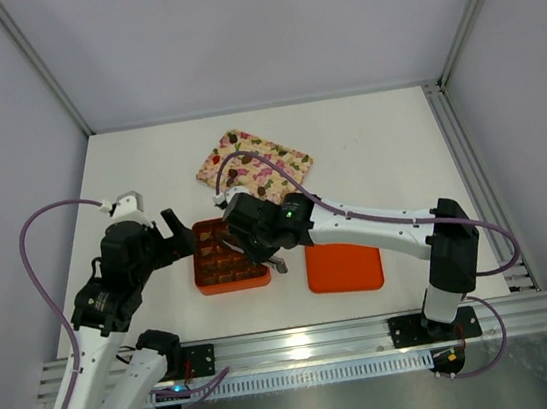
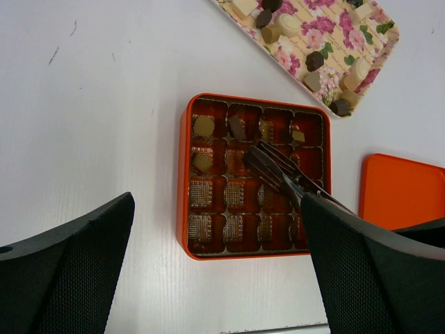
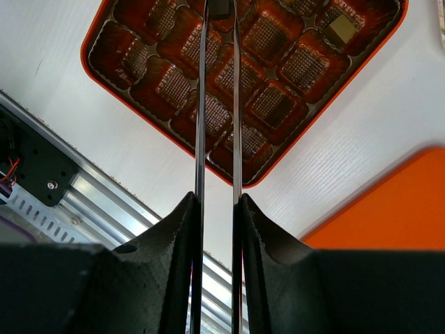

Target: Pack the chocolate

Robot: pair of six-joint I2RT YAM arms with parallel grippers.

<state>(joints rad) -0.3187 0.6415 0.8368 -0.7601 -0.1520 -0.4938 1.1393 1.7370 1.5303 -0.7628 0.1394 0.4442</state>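
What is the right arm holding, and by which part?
Metal tongs, pinched by the right gripper near their handle end. The tips seem to clasp a dark chocolate over the box.

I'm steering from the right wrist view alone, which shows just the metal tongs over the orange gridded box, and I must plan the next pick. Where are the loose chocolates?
Observer: Several bite-sized brown and tan chocolates lie on the pink-and-cream floral tray, beyond the far side of the orange gridded box.
Operator: Is the left arm in my way?
Observer: The left gripper hangs open and empty beside the box's left edge.
Operator: What is the orange slab at my frame's edge?
Observer: It is the flat orange lid, lying to the right of the box and apart from it.
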